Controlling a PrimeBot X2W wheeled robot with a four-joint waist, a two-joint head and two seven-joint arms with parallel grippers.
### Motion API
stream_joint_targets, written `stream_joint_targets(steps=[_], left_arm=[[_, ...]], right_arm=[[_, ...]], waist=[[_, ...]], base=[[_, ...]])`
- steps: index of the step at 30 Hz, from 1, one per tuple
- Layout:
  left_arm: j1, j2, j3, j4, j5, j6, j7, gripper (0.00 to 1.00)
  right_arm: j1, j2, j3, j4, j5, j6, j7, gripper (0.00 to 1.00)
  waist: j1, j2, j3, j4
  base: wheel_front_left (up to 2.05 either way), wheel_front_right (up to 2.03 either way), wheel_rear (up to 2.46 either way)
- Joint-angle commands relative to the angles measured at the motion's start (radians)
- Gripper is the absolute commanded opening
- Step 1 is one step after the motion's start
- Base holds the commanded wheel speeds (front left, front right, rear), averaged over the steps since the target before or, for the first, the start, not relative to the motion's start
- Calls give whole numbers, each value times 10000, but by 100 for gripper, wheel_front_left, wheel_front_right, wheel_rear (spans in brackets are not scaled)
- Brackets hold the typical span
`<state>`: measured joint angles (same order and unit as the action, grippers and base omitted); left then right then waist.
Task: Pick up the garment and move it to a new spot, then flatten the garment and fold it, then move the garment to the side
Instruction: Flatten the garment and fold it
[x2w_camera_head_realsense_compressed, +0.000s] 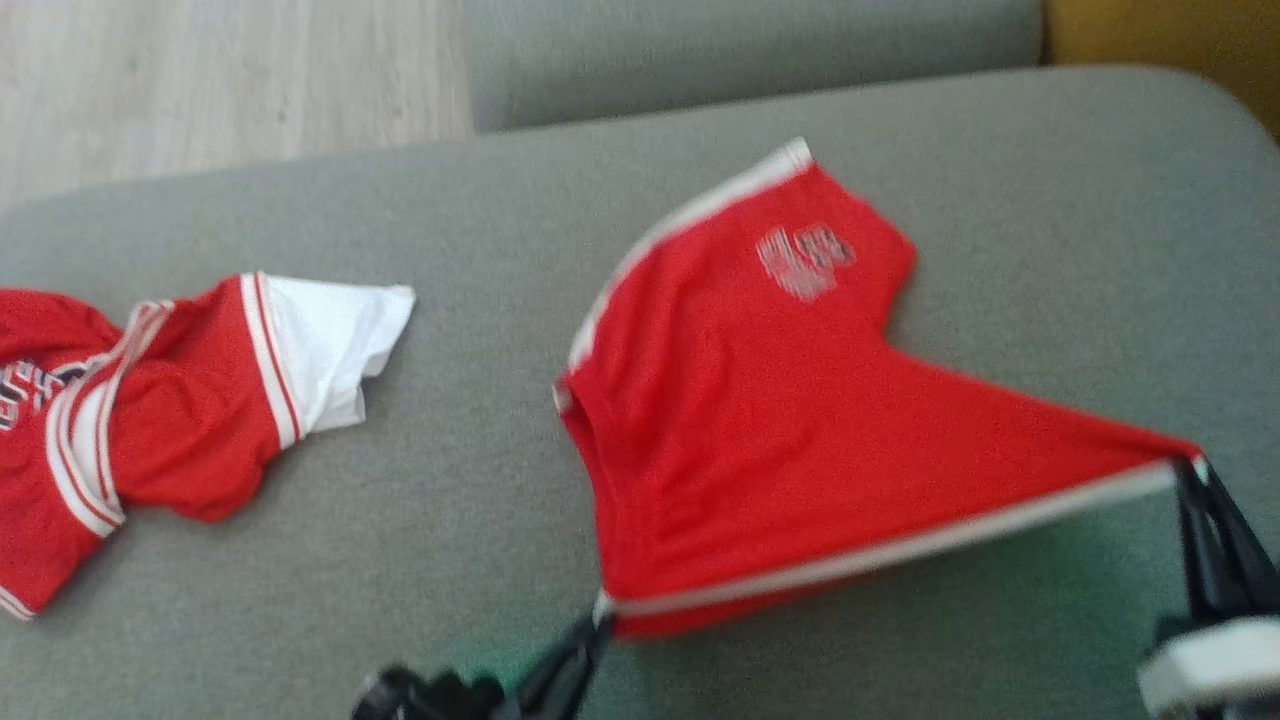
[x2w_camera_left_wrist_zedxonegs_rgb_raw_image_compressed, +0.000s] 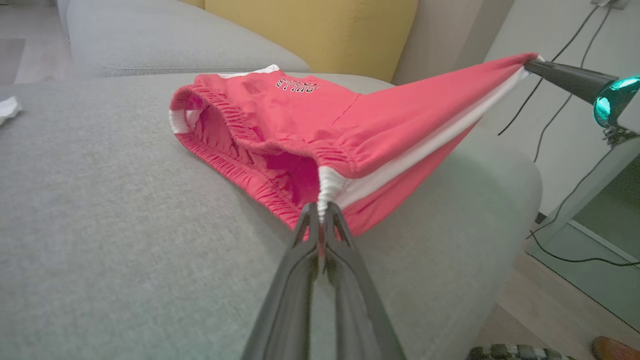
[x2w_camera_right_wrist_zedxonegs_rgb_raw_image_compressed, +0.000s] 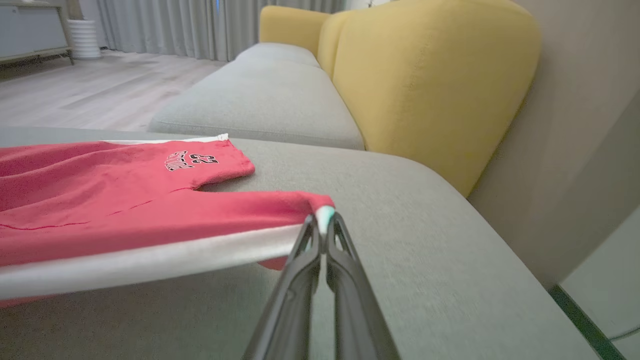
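The garment is a pair of red shorts (x2w_camera_head_realsense_compressed: 760, 420) with white side stripes and a small printed logo, held stretched above a grey cushion (x2w_camera_head_realsense_compressed: 480, 480). My left gripper (x2w_camera_head_realsense_compressed: 598, 612) is shut on the waistband corner (x2w_camera_left_wrist_zedxonegs_rgb_raw_image_compressed: 324, 197) at the near edge. My right gripper (x2w_camera_head_realsense_compressed: 1190, 468) is shut on the leg-hem corner (x2w_camera_right_wrist_zedxonegs_rgb_raw_image_compressed: 322, 212) at the right. The white stripe (x2w_camera_right_wrist_zedxonegs_rgb_raw_image_compressed: 150, 262) runs taut between the two grips. The far leg with the logo (x2w_camera_right_wrist_zedxonegs_rgb_raw_image_compressed: 192, 161) rests on the cushion.
A red and white jersey (x2w_camera_head_realsense_compressed: 150, 400) lies crumpled at the cushion's left. A second grey cushion (x2w_camera_right_wrist_zedxonegs_rgb_raw_image_compressed: 265, 95) and yellow backrests (x2w_camera_right_wrist_zedxonegs_rgb_raw_image_compressed: 430, 80) stand beyond. The cushion's right edge (x2w_camera_left_wrist_zedxonegs_rgb_raw_image_compressed: 520, 180) drops to a floor with cables (x2w_camera_left_wrist_zedxonegs_rgb_raw_image_compressed: 565, 250).
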<state>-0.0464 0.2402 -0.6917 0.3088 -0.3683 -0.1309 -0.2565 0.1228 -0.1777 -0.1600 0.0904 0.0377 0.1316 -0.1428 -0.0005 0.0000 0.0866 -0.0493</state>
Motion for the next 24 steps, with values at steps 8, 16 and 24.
stream_joint_targets(steps=[8, 16, 24], left_arm=[[316, 264, 1, -1214, -333, 68, 268, 0], [-1390, -783, 25, -1035, -1390, 21, 487, 0], [-3047, -1298, 438, 58, -2777, 6, 766, 0]], right_arm=[[1259, -111, -789, -2489, 302, -9, 1110, 0], [-731, -390, -513, -1318, 449, -9, 1310, 0], [-3708, -863, 401, 788, 93, -9, 1318, 0]], waist=[[5, 0, -464, 513], [5, 0, 386, 1077], [5, 0, 1239, 1346]], base=[[0, 0, 0], [0, 0, 0], [0, 0, 0]])
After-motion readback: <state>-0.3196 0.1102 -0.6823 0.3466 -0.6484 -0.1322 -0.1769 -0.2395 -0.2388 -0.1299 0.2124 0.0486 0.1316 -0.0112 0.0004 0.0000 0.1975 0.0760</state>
